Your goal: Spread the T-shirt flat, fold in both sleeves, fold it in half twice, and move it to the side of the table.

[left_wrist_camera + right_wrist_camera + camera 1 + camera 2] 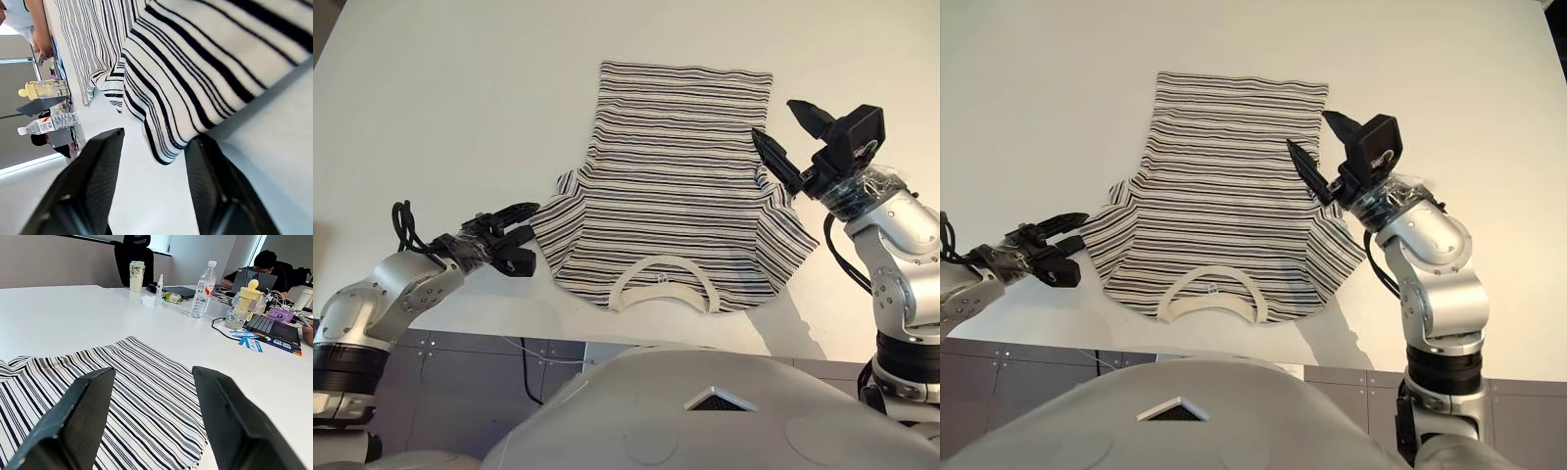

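The black-and-white striped T-shirt (671, 186) lies on the white table (440, 108), its cream collar (663, 284) toward the near edge and its hem far. My left gripper (521, 235) is open and low over the table, right beside the shirt's left sleeve (560, 220); in the left wrist view the sleeve edge (166, 142) sits between the two fingers. My right gripper (781, 137) is open and raised above the shirt's right side, near the right sleeve (785, 230). In the right wrist view the striped cloth (122, 396) spreads below its fingers (83, 411).
The table's near edge (509, 331) runs just below the collar. Bare table surface lies left, right and beyond the shirt. In the right wrist view, bottles (202, 283), a cup (137, 276) and a laptop (271, 328) stand on the table farther off.
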You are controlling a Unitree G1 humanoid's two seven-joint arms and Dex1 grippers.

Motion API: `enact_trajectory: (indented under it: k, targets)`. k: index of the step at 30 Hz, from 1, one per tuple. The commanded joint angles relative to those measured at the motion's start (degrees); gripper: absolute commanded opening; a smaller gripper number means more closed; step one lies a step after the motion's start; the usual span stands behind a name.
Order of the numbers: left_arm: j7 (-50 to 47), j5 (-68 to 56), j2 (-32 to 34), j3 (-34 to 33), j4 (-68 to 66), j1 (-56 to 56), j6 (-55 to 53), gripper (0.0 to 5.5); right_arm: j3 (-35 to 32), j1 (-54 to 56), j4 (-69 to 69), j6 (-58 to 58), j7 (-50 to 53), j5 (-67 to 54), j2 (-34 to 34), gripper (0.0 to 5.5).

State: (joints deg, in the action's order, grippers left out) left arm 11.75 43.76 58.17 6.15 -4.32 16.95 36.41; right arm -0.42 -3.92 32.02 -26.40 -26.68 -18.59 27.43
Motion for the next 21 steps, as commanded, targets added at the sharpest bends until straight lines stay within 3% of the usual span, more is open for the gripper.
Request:
enact_trajectory:
  k: [1,6,10,16,21]
  targets:
    - [-0.2,4.1,-0.8,4.0,-4.0,2.0,-1.1,1.50,0.2,1.7,-0.2,-0.2,0.2,0.0,-0.6,2.91]
    - [-2.0,3.9,-0.5,4.3,-3.0,2.9,-2.8,0.52,0.8,0.9,0.3,-0.1,1.2,0.4,-1.8,2.91]
    - [-4.3,3.5,-1.2,2.2,-0.4,4.8,-5.5,0.12,1.5,0.1,0.8,0.0,1.8,0.8,-2.7,2.91]
    - [-8.8,2.4,-3.5,-4.6,11.3,10.9,-9.1,0.12,1.8,-1.1,0.5,1.1,2.1,1.5,-2.8,2.91]
    - [-10.3,3.4,-6.5,-5.8,14.2,10.2,-11.1,0.12,0.6,0.6,-1.9,1.9,0.8,1.8,-1.6,2.91]
